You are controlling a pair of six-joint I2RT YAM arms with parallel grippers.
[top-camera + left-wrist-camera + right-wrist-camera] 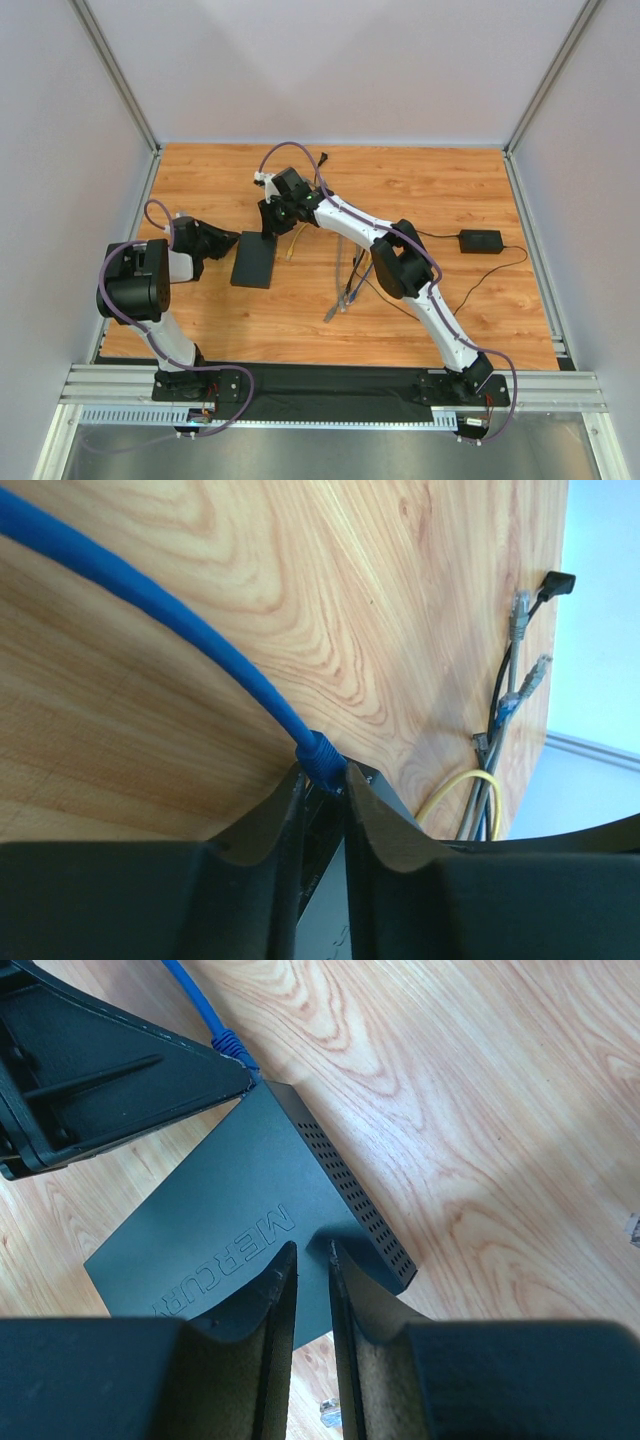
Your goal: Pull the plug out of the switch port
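The left gripper [324,773] was nearly closed, its two fingertips pressed against either side of a blue plug [322,755]. A blue cable [150,605] ran from the plug up and away across the wooden table [420,190]. The plug sat in the port at a corner of the switch [230,1190], a flat black box lying on the table just right of the left gripper. The port itself was hidden behind the plug and the fingertips.

The right gripper [312,1252] reached in from the far end of the switch. Its fingers stood a narrow way apart, tips against the switch where the top face meets a side dotted with vent holes. Whether they pinched the box or only rested on it could not be told.

A yellow cable [455,785] curved just beyond the switch. A loose bundle of grey cables [345,285] lay on the table right of the switch, under the right arm. A small black adapter [480,241] sat well apart near the table's right edge, with a thin black lead trailing from it.
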